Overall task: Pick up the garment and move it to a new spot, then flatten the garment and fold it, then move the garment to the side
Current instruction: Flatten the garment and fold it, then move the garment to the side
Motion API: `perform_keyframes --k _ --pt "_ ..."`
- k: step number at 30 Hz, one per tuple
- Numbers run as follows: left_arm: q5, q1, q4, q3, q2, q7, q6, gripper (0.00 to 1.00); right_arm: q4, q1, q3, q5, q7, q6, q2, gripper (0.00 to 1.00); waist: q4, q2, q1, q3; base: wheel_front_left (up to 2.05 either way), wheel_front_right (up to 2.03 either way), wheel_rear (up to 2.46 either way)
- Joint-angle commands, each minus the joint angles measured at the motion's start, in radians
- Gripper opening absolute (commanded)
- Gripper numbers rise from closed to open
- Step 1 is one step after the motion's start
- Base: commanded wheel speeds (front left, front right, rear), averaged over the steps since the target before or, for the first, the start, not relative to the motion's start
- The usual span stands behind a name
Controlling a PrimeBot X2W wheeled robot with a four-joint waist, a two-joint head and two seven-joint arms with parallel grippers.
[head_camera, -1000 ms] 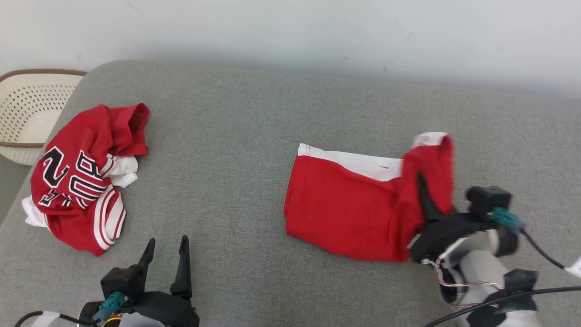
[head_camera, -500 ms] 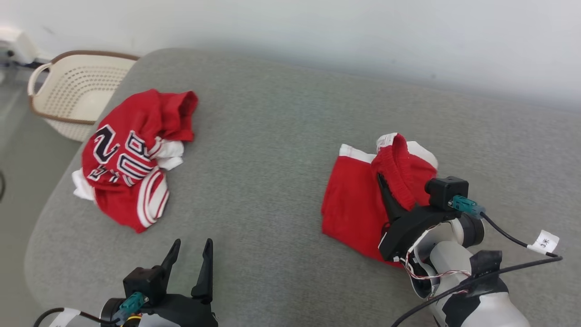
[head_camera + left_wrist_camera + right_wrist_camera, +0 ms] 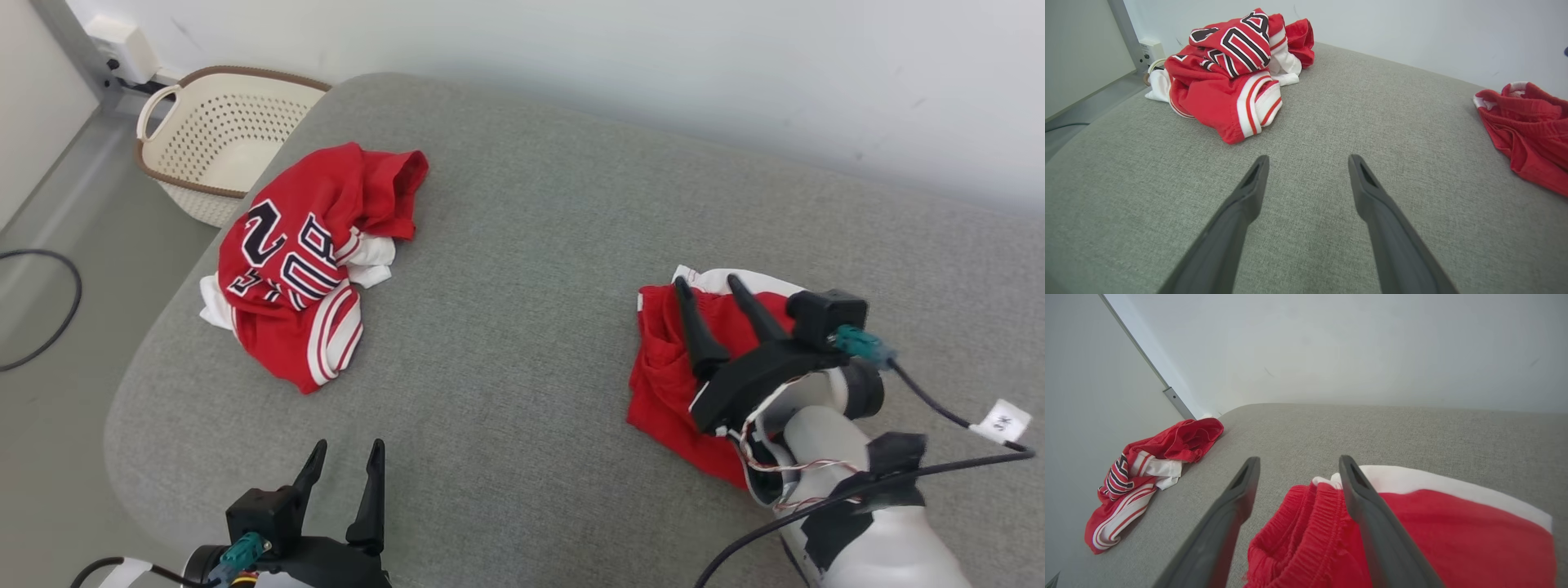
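Released since a second earlier: right pincer (image 3: pixel 706 282), then clamped on the lifted flap, stood with fingers apart over the red shorts (image 3: pixel 663 384), which lay bunched and doubled on the cushion's right side. Left pincer (image 3: pixel 349 447): spread, idle, holding nothing.

Risks, as I judged them: the elastic waistband snagging a finger on withdrawal and dragging the fold open; bunched layers springing back.

Surface: grey woven cushion (image 3: pixel 506 269), rounded edge.

Beyond: crumpled numbered jersey (image 3: pixel 286 261) well apart at left, perforated basket (image 3: pixel 214 147), white wall (image 3: pixel 571 49), floor cable (image 3: pixel 77 290).
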Motion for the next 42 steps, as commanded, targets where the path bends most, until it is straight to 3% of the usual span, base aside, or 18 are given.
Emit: perform_keyframes --k 1,7,12,22,31,32,33,34,42 --pt "0.002 0.020 -0.002 0.002 0.000 -0.001 0.000 1.00 -0.035 0.023 -0.033 -0.015 -0.001 0.000 -0.013 1.00 -0.020 0.0000 0.0000 -0.011 0.00 0.00 0.00" --pt "-0.002 0.020 -0.014 -0.004 0.000 -0.001 0.004 1.00 -0.111 0.095 -0.177 -0.033 -0.001 0.000 -0.037 1.00 -0.056 0.0000 0.0000 -0.014 0.00 0.00 0.00" --pt "-0.007 0.009 -0.022 -0.010 0.001 -0.001 0.008 1.00 -0.098 0.173 -0.273 -0.039 -0.001 0.000 -0.049 1.00 -0.077 0.0000 0.0000 -0.002 0.00 0.00 0.00" --pt "-0.008 -0.002 -0.026 -0.021 0.001 -0.001 0.009 1.00 -0.059 0.179 -0.296 -0.029 -0.001 0.000 -0.034 1.00 -0.048 0.0000 0.0000 0.028 0.00 0.00 0.00" --pt "-0.012 -0.008 -0.033 -0.034 0.001 -0.001 0.010 1.00 0.069 0.153 -0.292 -0.040 0.001 0.001 -0.010 1.00 -0.001 0.0000 0.0000 0.043 0.00 0.00 0.00" --pt "-0.012 -0.008 -0.034 -0.033 0.001 -0.001 0.012 1.00 0.079 0.151 -0.286 -0.039 0.002 0.001 -0.003 0.86 0.001 0.0000 0.0000 0.042 0.00 0.00 0.00" --pt "-0.011 -0.006 -0.034 -0.032 0.000 -0.001 0.013 1.00 0.085 0.147 -0.284 -0.035 0.003 0.001 0.000 0.34 0.002 0.0000 0.0000 0.041 0.00 0.00 0.00" --pt "-0.010 -0.004 -0.035 -0.031 0.000 -0.001 0.014 1.00 0.088 0.145 -0.281 -0.032 0.003 0.001 0.000 0.00 0.003 0.0000 0.0000 0.040 0.00 0.00 0.00" --pt "0.006 0.008 -0.039 -0.022 0.001 -0.001 0.011 1.00 0.046 0.154 -0.286 -0.028 -0.001 0.000 -0.031 0.00 -0.028 0.0000 0.0000 0.014 0.00 0.00 0.00"
